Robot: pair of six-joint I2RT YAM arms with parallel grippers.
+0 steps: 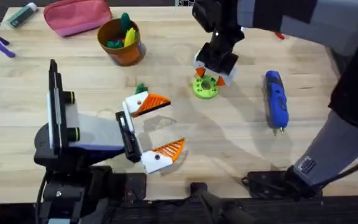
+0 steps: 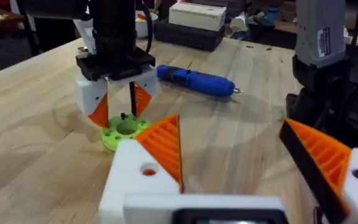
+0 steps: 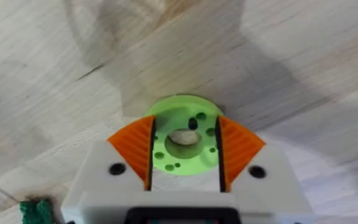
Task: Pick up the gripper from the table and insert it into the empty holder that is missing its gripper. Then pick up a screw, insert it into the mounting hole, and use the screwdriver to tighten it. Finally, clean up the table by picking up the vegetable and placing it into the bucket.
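My right gripper (image 1: 209, 78) hangs open just over a lime-green disc (image 1: 206, 87), its orange pads (image 3: 135, 146) framing the disc (image 3: 182, 140) from above. A small dark screw (image 2: 124, 117) stands in the disc between the fingers. My left gripper (image 1: 163, 127) is open above the table's middle. Both of its white holders (image 2: 132, 174) carry an orange wedge (image 2: 165, 144); I cannot tell which is the task's gripper. The blue screwdriver (image 1: 276, 99) lies to the right. The dark-green vegetable (image 1: 142, 89) lies just beyond the left gripper. The bucket (image 1: 122, 42) stands at the back.
The bucket holds several yellow and green toys. A pink pouch (image 1: 76, 15) and markers (image 1: 22, 15) lie along the far left edge. Bare wood stretches on the left side and between the disc and the screwdriver.
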